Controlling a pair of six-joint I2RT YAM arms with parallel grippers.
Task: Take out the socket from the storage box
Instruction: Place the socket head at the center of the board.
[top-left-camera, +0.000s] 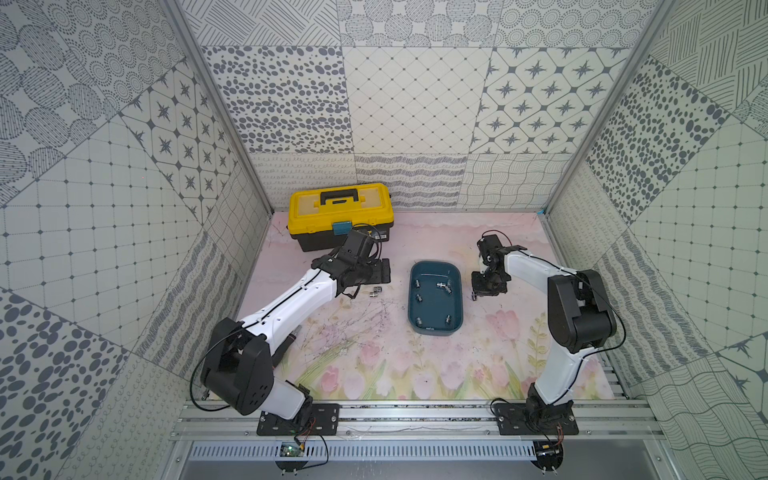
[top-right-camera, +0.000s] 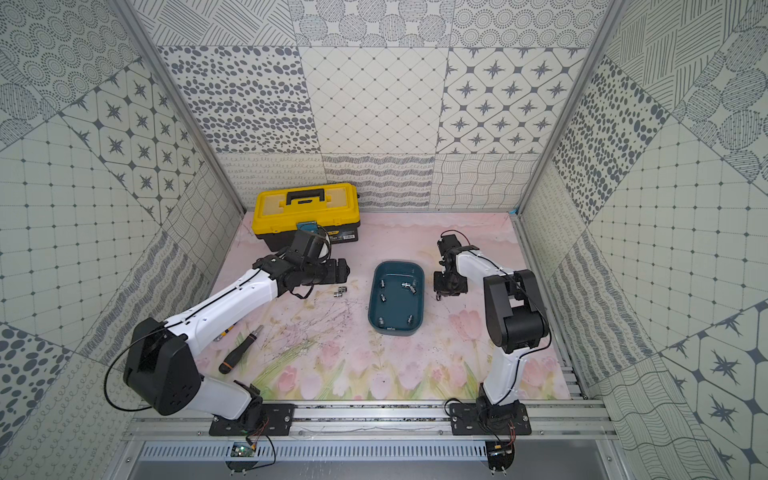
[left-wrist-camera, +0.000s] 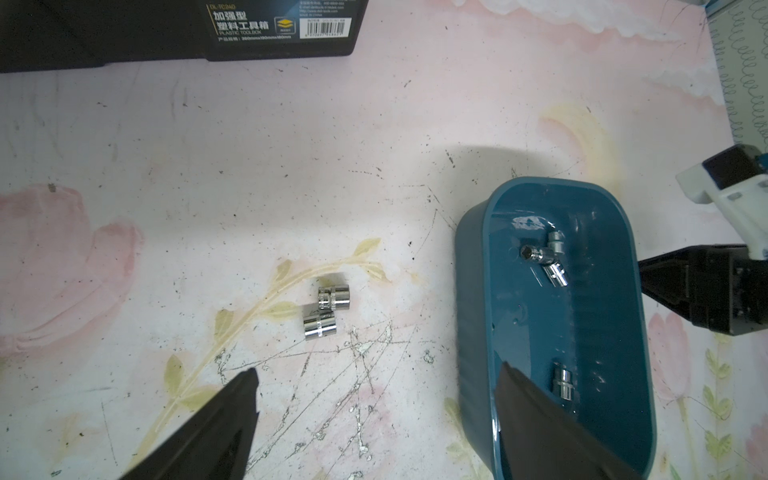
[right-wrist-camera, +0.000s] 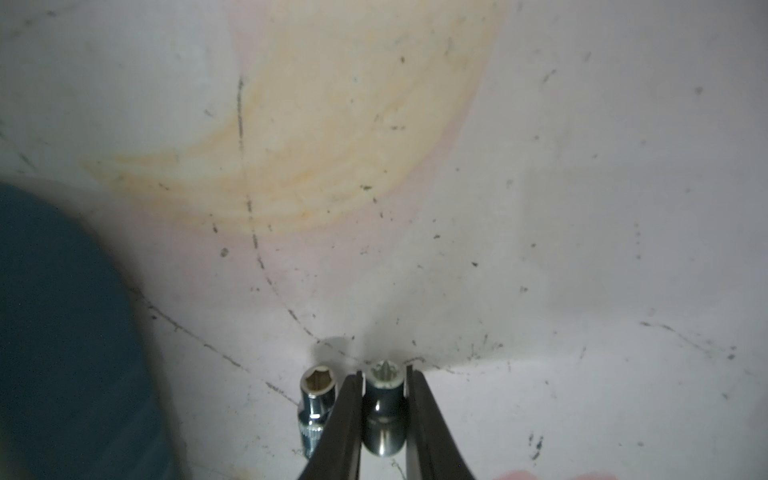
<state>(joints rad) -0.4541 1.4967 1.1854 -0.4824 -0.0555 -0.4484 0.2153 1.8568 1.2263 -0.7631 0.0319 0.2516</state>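
Worktop (top-left-camera: 374, 361): a flower-printed sheet with many scratches; it carries everything here.
Toolbox (top-left-camera: 340, 208): yellow lid, black body, at the far left. It has no part in the task.
Storage box (top-left-camera: 435, 331): a teal tub without lid, between the two arms, with its long axis running from near to far.
Left hand (left-wrist-camera: 376, 370): the fingers are spread wide with nothing between them. It hovers just left of the box's far end, above two loose sockets (left-wrist-camera: 334, 297) that lie touching on the worktop.
Right hand (right-wrist-camera: 384, 372): the fingers are pressed onto the held socket (right-wrist-camera: 384, 415), low over the worktop, just outside the box's right wall.
Sockets in the box (top-left-camera: 419, 297): several stand along the walls, and a touching cluster (left-wrist-camera: 544, 257) lies toward the far right corner.
Held socket: it is out of the box, on the right arm's side. Its long axis runs along the fingers, and its open mouth faces the wrist camera. Whether it touches the worktop cannot be told.
Neighbour socket (right-wrist-camera: 318, 399): on the worktop just beside one finger, parallel to the held one, with its mouth turned the same way.
Coming move, as a judgement: the right hand probably only needs to open. The neighbour is so close that a spreading finger could knock it.
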